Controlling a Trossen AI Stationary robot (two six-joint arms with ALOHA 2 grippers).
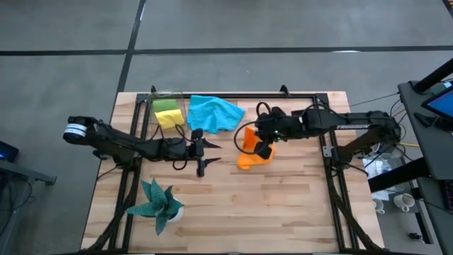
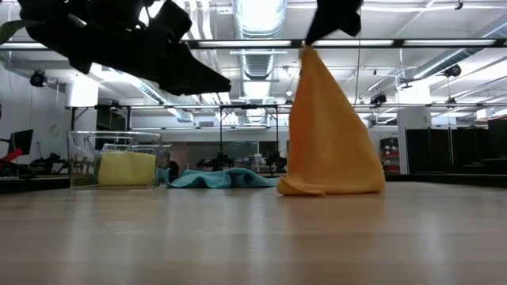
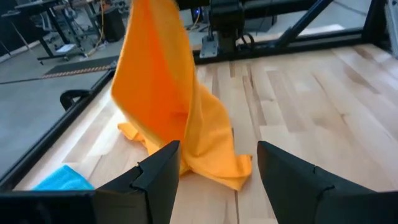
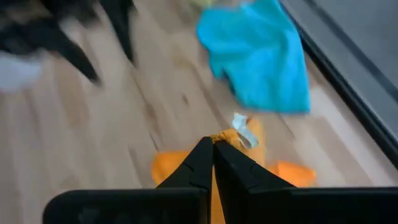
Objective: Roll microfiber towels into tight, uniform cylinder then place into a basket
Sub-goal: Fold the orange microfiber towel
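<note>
An orange towel (image 2: 329, 134) hangs as a cone from my right gripper (image 2: 307, 43), which is shut on its top; in the high view that gripper (image 1: 262, 150) is right of the table's middle. My left gripper (image 1: 212, 154) stands open just left of the towel, level, its fingers (image 3: 158, 180) apart with nothing between them and the orange towel (image 3: 168, 106) ahead. A blue towel (image 1: 212, 113) lies crumpled at the far edge. The clear basket (image 1: 157, 99) at the far left holds a green towel (image 1: 165, 105) and a yellow towel (image 1: 170, 118). My right gripper pinches the orange towel's top corner (image 4: 229, 138) between its two shut fingers, beside a small white tag (image 4: 244, 134). The fingers come from above, slanting down. The towel hangs below them in a cone, and its lower edge (image 2: 325, 188) lies bunched on the table.
A teal spiky plant in a white pot (image 1: 157, 205) stands near the front left. A black metal frame (image 1: 325, 134) runs along the table's far and side edges. Bare wood (image 1: 269, 205) lies toward the near edge.
</note>
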